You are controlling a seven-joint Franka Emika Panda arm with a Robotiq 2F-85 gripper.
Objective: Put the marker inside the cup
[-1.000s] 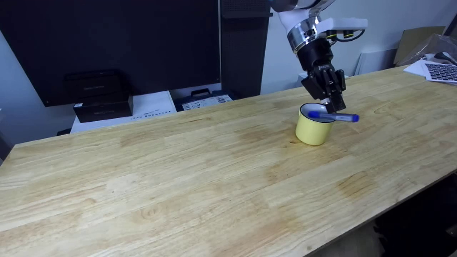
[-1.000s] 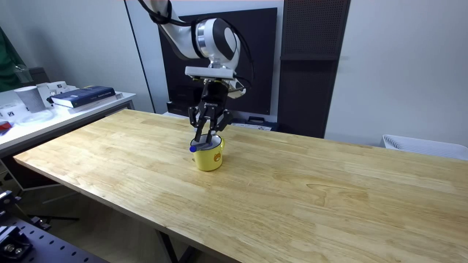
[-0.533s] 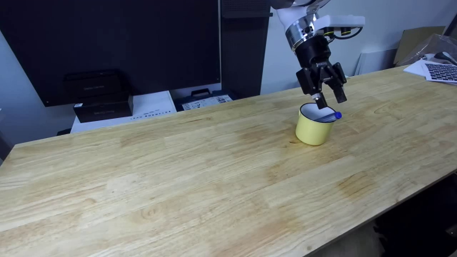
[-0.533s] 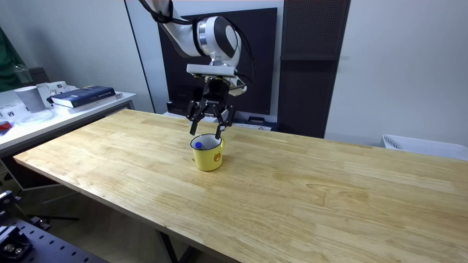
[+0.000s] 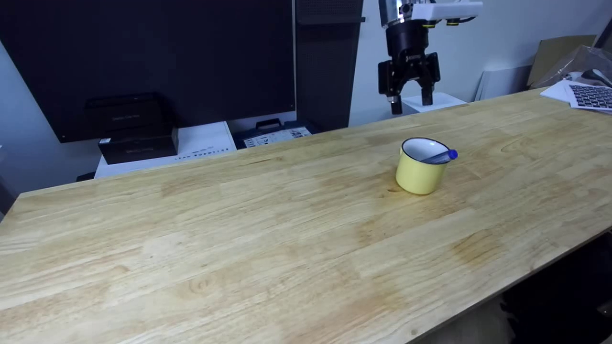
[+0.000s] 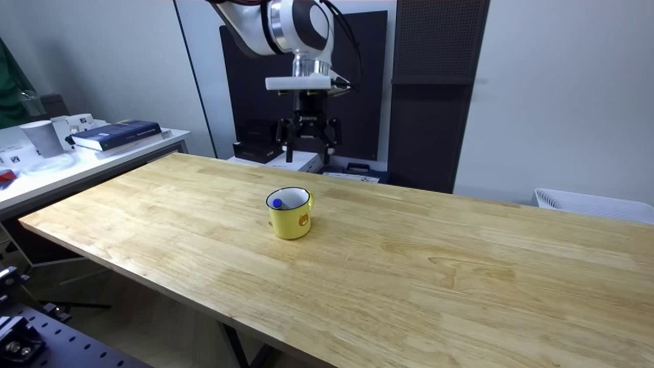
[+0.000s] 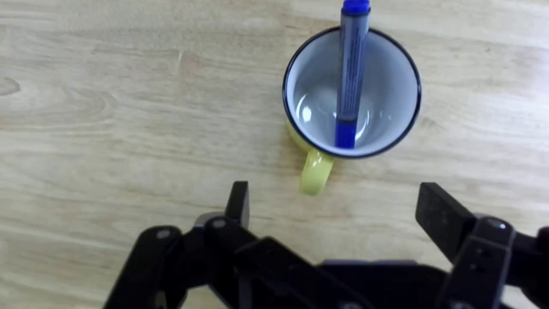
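The yellow cup (image 5: 420, 179) stands upright on the wooden table in both exterior views. A blue-capped marker (image 7: 352, 68) leans inside it, its lower end on the white bottom and its upper end poking out over the dark rim. In an exterior view only the top of the marker (image 6: 278, 204) shows above the cup's (image 6: 290, 225) near wall. High above the table and farther back than the cup, my gripper (image 6: 308, 157) points down at a tilt. Its fingers (image 7: 446, 214) are spread wide with nothing between them. From the wrist, the cup's handle (image 7: 316, 174) appears just ahead of the jaws.
Papers with a printed grid (image 5: 593, 97) lie at the table's far right end in an exterior view. A side table holds a dark blue book (image 6: 117, 135) and a grey cup-like container (image 6: 42, 138). Boxes (image 5: 138, 147) stand low behind the table's back edge.
The gripper has opened and let go of the marker, which has dropped from across the rim into the cup. Since then the arm has risen and drawn back; the cup has stayed put.
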